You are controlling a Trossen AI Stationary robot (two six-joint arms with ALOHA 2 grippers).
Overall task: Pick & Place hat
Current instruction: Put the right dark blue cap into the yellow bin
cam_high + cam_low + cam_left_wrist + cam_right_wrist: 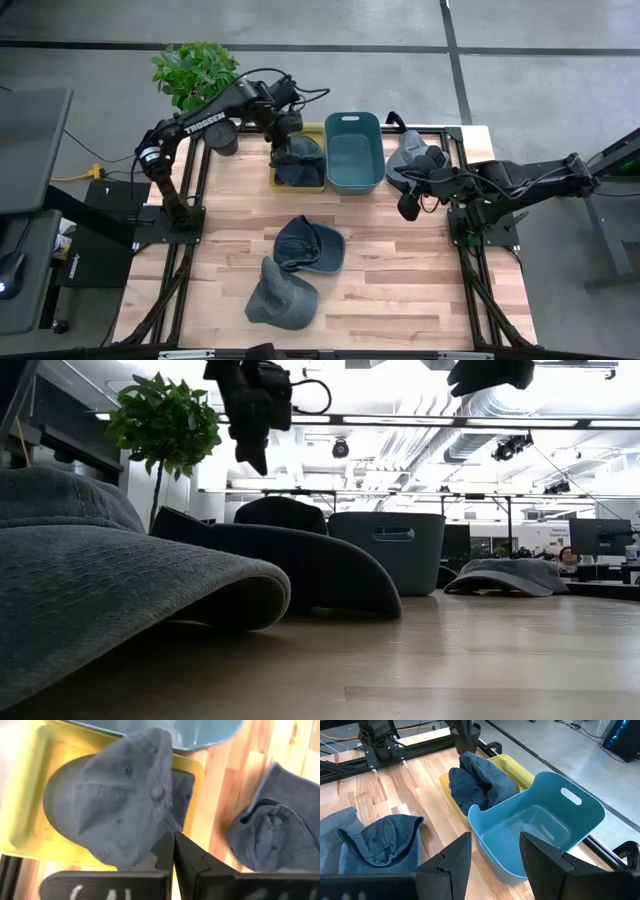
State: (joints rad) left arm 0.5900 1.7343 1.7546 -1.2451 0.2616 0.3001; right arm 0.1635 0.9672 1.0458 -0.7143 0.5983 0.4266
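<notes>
A blue denim hat [125, 795] lies crown up in the yellow tray [30, 820] at the table's far side, next to an empty blue bin [352, 150]. My left gripper [174, 847] hangs shut just above that hat, near its tray-side edge, with nothing between its fingers; the low view shows it well clear of the hat. My right gripper [495, 857] stands open above the table's right side, holding nothing. Another denim hat [310, 245] and a grey hat [282, 295] rest on the wood at mid-table.
A third grey hat [412, 160] lies at the far right, beside the blue bin and under my right arm. A potted plant [195, 70] and a dark pot [225, 140] stand at the far left. Bare wood stretches along the near right.
</notes>
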